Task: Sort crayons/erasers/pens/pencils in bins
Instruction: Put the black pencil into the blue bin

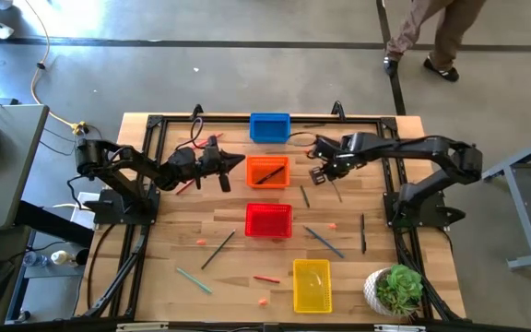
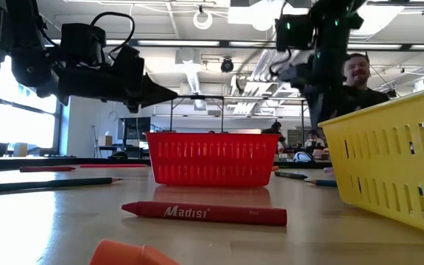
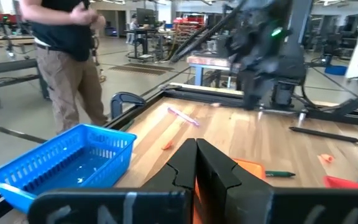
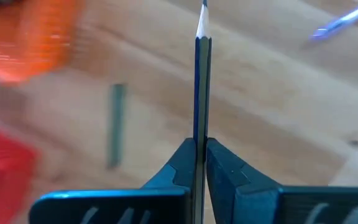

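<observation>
Four mesh bins stand in a row down the table's middle: blue [image 1: 269,127], orange [image 1: 267,171], red [image 1: 268,219], yellow [image 1: 311,284]. My right gripper [image 4: 199,146] hangs above the table just right of the orange bin [image 4: 36,37], pointing down and shut on a dark pencil [image 4: 202,74]. My left gripper [image 1: 225,171] stays level at the orange bin's left side, shut and holding nothing [image 3: 196,163]. Crayons, pens, pencils and small orange-red erasers [image 1: 264,301] lie loose on the wood. My right gripper pinches the pencil's shaft [image 4: 201,134] between its two fingers, coming from above and pointing down. The sharpened point [image 4: 204,15] sticks out well past the fingertips. The pencil is lifted clear of the table.
A green pencil [image 1: 305,195] lies just right of the orange bin; a blue pen [image 1: 325,242] and a dark pen [image 1: 362,232] lie right of the red bin. A red crayon [image 2: 205,213] lies near the front. A potted plant [image 1: 396,288] stands at the near right corner. A person [image 1: 431,37] walks beyond the far edge.
</observation>
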Controlling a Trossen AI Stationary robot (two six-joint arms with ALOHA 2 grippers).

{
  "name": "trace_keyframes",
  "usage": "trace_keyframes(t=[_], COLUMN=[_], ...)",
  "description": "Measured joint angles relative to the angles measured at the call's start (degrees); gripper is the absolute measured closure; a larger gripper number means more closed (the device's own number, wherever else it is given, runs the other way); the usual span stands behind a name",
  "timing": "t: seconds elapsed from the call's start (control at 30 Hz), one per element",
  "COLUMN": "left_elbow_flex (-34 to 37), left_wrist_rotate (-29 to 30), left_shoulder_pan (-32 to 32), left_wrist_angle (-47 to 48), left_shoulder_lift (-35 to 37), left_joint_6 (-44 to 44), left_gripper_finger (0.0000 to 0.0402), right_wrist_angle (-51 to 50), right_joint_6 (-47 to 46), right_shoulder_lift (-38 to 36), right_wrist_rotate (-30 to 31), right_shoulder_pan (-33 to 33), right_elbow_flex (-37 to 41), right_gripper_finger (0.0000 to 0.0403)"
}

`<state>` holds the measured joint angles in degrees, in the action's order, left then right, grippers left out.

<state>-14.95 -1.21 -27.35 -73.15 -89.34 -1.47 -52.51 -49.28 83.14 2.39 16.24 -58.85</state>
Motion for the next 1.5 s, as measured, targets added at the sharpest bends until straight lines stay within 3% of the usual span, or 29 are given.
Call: trace_keyframes(t=[0.23, 0.4, 0.6, 0.73, 0.93, 1.27, 1.5], left_elbow_flex=[0.0, 0.0, 0.0, 0.0, 0.0, 0.0, 0.0], left_wrist_rotate=[0.5, 0.6, 0.5, 0.5, 0.5, 0.6, 0.6], left_shoulder_pan=[0.0, 0.0, 0.0, 0.0, -0.8, -1.9, -1.9], left_wrist_angle=[-0.4, -0.9, -2.2, -3.4, -3.5, -3.4, -3.4], left_shoulder_lift=[0.0, 0.0, 0.0, 0.0, 0.0, 0.0, 0.0], left_joint_6=[-0.9, -1.3, -1.4, -1.4, -0.9, -1.4, -1.3], left_gripper_finger=[0.0401, 0.0401, 0.0401, 0.0401, 0.0401, 0.0401, 0.0401], right_wrist_angle=[-0.5, -0.4, -0.7, -0.7, 5.0, 29.5, 31.3], right_joint_6=[-17.8, -29.1, -29.8, -18.5, 5.4, 43.3, 60.3], right_shoulder_lift=[0.0, 0.0, 0.0, 0.1, 0.1, 6.2, 20.9], right_wrist_rotate=[1.2, 5.6, 13.7, 19.0, 21.5, 7.8, 2.6], right_shoulder_pan=[-14.5, -23.5, -28.0, -26.2, -16.2, 5.4, 12.6], right_elbow_flex=[-6.4, -9.4, -12.4, -14.6, -16.1, -16.4, -29.2], right_gripper_finger=[0.0393, 0.0393, 0.0393, 0.0393, 0.0394, 0.0396, 0.0396])
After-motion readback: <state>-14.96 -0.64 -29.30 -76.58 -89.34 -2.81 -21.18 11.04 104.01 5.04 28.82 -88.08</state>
